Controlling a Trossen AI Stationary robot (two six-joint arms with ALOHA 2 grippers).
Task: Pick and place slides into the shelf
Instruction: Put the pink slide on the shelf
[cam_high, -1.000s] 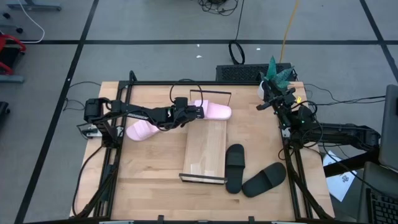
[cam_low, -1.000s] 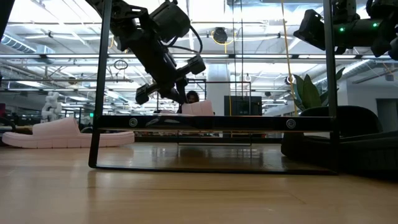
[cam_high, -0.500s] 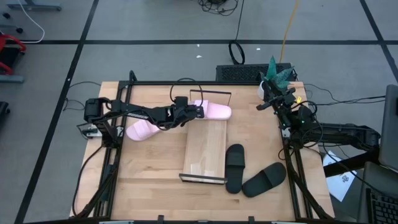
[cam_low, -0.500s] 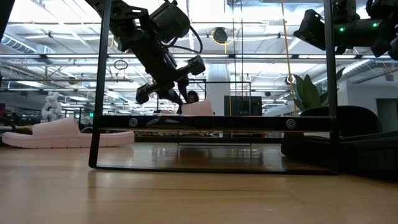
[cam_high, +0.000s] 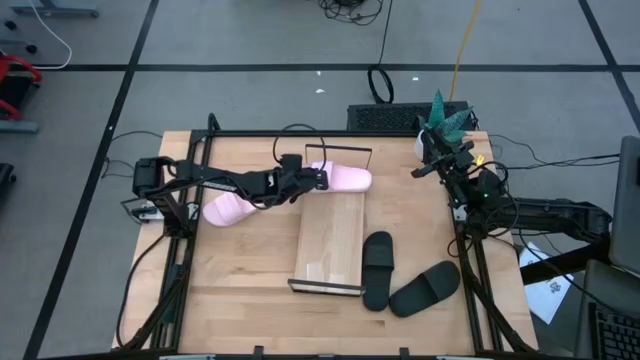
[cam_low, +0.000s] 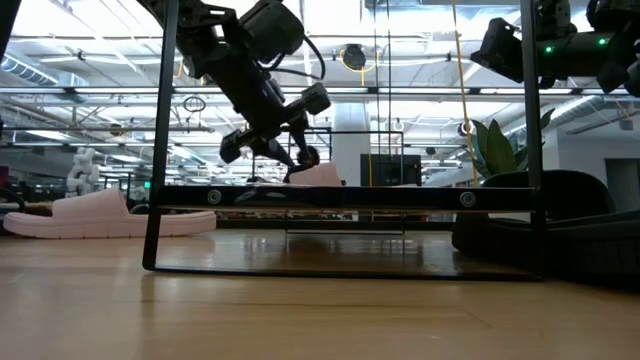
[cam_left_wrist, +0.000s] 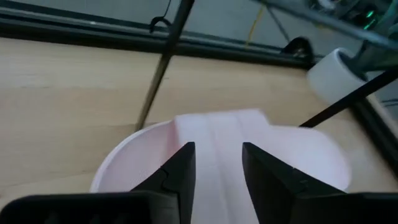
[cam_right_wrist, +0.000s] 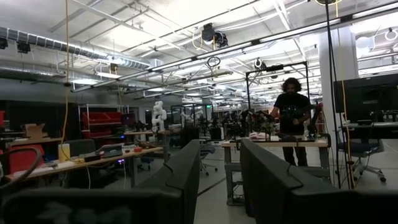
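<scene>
One pink slide (cam_high: 347, 179) lies sole down across the far end of the shelf (cam_high: 330, 240), by the wire frame there. My left gripper (cam_left_wrist: 217, 146) hovers open at it, a finger on either side of the slide's strap (cam_left_wrist: 219, 127). In the low view the fingertips (cam_low: 297, 157) sit just above the slide (cam_low: 322, 174). The other pink slide (cam_high: 228, 208) lies on the table left of the shelf. Two black slides (cam_high: 377, 268) (cam_high: 425, 288) lie right of the shelf's near end. My right gripper (cam_right_wrist: 219, 149) is open, raised at the table's far right and pointing up into the room.
The shelf's black wire frames stand at its far end (cam_high: 345, 152) and near end (cam_high: 325, 288). A green plant (cam_high: 445, 115) and cables sit at the far right corner. A person (cam_right_wrist: 292, 118) stands in the room beyond the table. Bare tabletop (cam_high: 240, 280) lies left of the shelf.
My left gripper has opened and let go of the pink slide. The arm has kept its place. The slide stays on the shelf's far end.
</scene>
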